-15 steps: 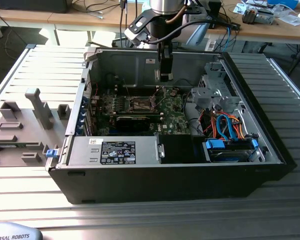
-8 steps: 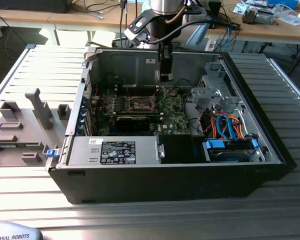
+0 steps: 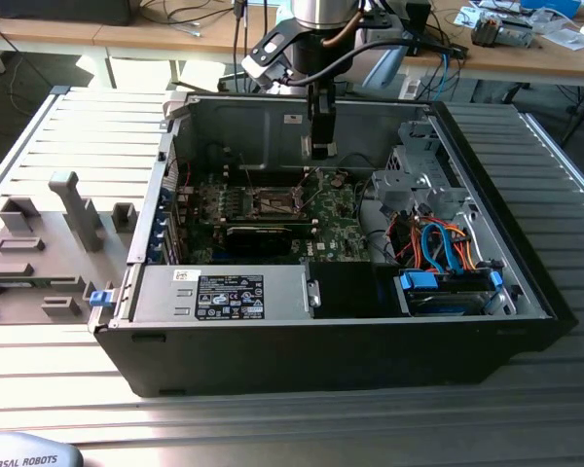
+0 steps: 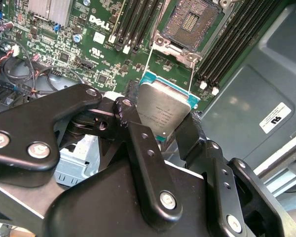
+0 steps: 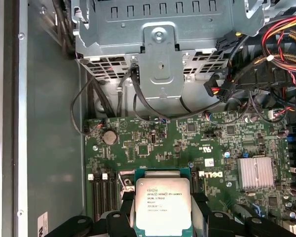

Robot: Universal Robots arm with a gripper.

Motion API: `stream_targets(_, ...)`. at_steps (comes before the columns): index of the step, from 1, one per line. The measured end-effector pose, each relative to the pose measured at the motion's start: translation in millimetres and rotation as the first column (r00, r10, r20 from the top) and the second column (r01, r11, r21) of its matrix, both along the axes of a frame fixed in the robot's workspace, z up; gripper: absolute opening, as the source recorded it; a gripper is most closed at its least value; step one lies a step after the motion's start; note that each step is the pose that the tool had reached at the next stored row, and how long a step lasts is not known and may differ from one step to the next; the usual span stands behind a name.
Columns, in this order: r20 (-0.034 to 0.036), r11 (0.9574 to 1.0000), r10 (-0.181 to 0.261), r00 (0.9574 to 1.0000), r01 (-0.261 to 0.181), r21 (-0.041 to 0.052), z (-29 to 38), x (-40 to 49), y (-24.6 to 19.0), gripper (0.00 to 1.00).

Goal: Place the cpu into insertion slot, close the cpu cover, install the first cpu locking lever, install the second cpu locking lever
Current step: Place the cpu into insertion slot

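Jaws pinch the cpu [image 4: 164, 111] by opposite edges. The gripper [image 3: 319, 146] points straight down from the arm [image 3: 321, 15] into the case [image 3: 370, 360], holding it above and seemingly just beside the socket [image 4: 190, 22].

On my feed the cpu [image 4: 165, 111] has a dull silver metal lid, smooth with a soft satin sheen, edged by its green board. The gripper [image 4: 160, 118] looks like smooth black metal, slightly glossy, with bright silvery screw heads. I see the motherboard [image 4: 103, 59] as lacquered green, faintly shiny, and its socket [image 4: 190, 22] is framed in bright bare metal. The heatsink [image 5: 255, 173] is ribbed pale metal. The case wall [image 5: 49, 123] is matt grey sheet metal, and the table [image 3: 526, 409] is ribbed metal with a satin finish.
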State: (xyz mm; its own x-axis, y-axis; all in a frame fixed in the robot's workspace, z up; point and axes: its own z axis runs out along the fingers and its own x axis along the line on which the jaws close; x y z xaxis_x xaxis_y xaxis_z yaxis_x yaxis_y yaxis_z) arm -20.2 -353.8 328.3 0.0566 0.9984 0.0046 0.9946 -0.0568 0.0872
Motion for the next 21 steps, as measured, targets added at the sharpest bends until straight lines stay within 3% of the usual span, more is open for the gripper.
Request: stream_targets(21,0.0000,0.9999,-0.016,0.9999,0.016,-0.0008,-0.6,0.0,0.0,0.54)
